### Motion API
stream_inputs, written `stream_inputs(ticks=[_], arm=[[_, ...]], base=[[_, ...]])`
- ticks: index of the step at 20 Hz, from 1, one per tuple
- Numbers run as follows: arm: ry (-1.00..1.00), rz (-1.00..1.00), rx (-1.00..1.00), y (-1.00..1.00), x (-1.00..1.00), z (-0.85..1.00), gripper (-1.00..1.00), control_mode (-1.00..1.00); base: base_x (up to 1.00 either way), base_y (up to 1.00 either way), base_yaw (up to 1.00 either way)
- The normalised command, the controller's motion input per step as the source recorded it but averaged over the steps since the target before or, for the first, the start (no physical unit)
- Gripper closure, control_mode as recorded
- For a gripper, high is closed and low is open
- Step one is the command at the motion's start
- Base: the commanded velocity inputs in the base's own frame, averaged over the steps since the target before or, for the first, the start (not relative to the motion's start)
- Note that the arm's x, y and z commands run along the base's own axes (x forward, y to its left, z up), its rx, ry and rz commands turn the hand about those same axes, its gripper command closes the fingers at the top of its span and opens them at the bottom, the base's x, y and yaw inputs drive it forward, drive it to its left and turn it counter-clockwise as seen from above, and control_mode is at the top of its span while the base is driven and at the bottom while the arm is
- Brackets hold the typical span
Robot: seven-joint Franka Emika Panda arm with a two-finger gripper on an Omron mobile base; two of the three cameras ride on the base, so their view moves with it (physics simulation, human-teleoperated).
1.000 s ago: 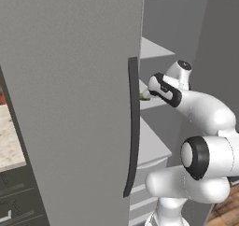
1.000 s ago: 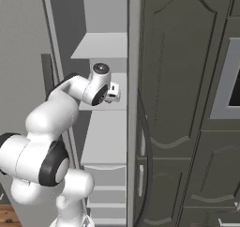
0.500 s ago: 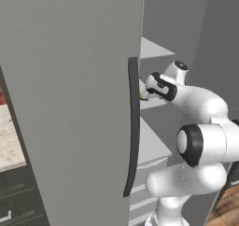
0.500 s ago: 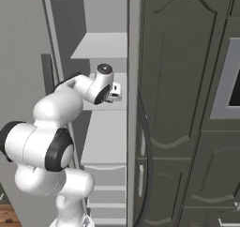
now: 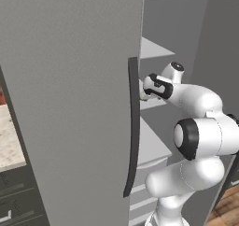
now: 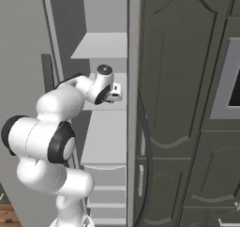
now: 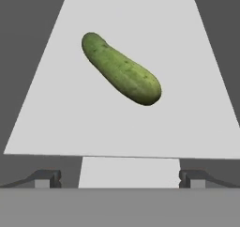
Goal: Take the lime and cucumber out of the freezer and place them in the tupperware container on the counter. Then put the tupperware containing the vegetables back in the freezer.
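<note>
The cucumber (image 7: 121, 69), dark green and elongated, lies slantwise on a pale grey freezer shelf (image 7: 197, 127) in the hand view. My gripper (image 7: 119, 179) hangs just before the shelf's near edge, open, with nothing between its fingertips (image 7: 44, 178). The cucumber is ahead of them and apart from them. In the left base view the hand (image 5: 158, 86) reaches into the freezer (image 5: 70, 103) past the edge of its open door. In the right base view the hand (image 6: 114, 92) sits at middle-shelf height. The lime and the tupperware container are out of view.
The big grey door with its dark curved handle (image 5: 133, 127) stands close on the arm's left. A strip of the beige counter (image 5: 8, 143) shows beyond it. Dark tall cabinet doors (image 6: 187, 118) flank the freezer on the right. More shelves (image 6: 104, 47) sit above and below the hand.
The hand has pushed slightly deeper into the freezer, and the arm's elbow has swung closer and higher. The jaws stay open.
</note>
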Motion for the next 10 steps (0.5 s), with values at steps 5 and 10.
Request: stream_inputs(ticks=[5, 10], arm=[[0.0, 0.0, 0.0, 0.0, 0.24, 0.0, -1.0, -1.0], [0.0, 0.02, 0.0, 0.02, 0.27, -0.06, -1.0, -1.0]], base=[[0.0, 0.0, 0.0], [0.0, 0.0, 0.0]])
